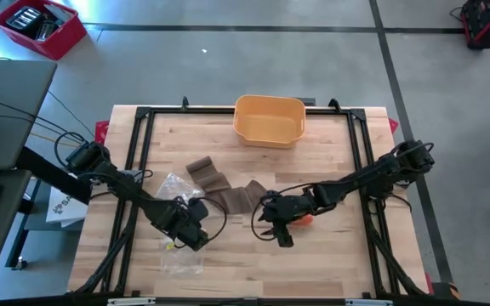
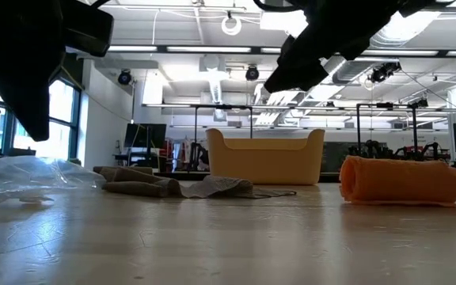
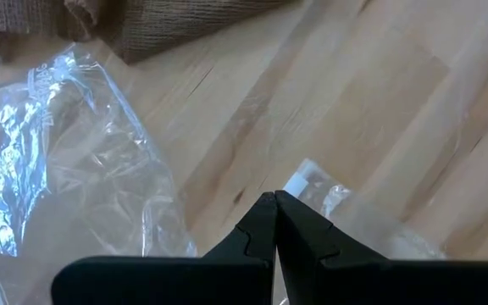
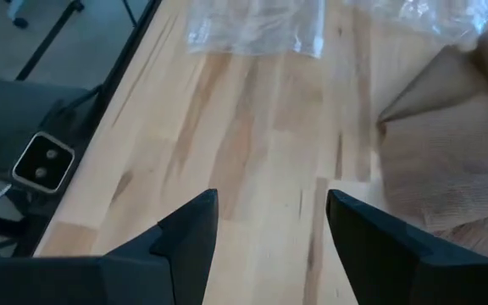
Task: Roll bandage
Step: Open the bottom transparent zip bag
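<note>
We see the wooden table from above, its far edge at twelve o'clock, framed by black rails. The left arm reaches in from nine o'clock, the right arm from three o'clock.

The yellow bin sits at twelve o'clock; in the low view it hides whatever lies behind it, and from above we can see that it is empty.

The brown bandage lies unrolled near the table's centre, in loose folds running from about ten o'clock toward the middle. Its far end is partly covered by the right arm's head, so we cannot make out where the strip stops.

Clear plastic wrapping lies at eight o'clock; its edges are hard to trace against the wood.

The orange roll lies at about four o'clock of centre. From above only a sliver of it shows beside the right arm.

The left gripper hangs over the plastic wrapping, fingers pressed together with nothing between them. The right gripper hovers above bare wood just beside the bandage, fingers spread and empty.
</note>
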Motion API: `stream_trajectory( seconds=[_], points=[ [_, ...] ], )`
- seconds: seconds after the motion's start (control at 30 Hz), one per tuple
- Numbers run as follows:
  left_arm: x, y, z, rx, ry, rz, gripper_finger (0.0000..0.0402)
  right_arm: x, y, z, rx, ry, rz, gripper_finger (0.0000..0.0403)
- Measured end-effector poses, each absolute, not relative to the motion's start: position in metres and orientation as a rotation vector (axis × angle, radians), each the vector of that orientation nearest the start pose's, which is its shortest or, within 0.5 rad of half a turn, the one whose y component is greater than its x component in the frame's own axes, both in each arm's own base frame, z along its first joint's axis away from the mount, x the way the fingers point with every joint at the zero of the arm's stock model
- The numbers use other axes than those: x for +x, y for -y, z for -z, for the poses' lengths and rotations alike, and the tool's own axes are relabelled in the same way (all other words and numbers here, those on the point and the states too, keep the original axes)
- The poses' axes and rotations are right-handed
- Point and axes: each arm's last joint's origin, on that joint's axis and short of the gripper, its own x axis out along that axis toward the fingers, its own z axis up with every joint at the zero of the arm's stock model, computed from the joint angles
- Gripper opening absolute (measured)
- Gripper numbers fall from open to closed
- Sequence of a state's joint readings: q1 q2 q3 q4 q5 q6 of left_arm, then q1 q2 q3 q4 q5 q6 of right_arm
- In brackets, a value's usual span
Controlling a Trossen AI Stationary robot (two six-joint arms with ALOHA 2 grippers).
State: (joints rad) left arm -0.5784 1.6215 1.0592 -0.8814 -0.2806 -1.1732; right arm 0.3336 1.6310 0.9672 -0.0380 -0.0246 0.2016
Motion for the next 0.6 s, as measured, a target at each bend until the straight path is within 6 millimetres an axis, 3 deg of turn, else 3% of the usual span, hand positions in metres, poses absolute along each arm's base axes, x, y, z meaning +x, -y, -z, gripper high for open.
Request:
stream_trajectory(
  seconds=[0.6],
  points=[
    [0.2405,0.1528,-0.1928,-0.357,-1.193,-0.515,0.0003,0.3207,-0.1115,-0.2006,0.098,-0.736,-0.285,0.0216]
  ],
)
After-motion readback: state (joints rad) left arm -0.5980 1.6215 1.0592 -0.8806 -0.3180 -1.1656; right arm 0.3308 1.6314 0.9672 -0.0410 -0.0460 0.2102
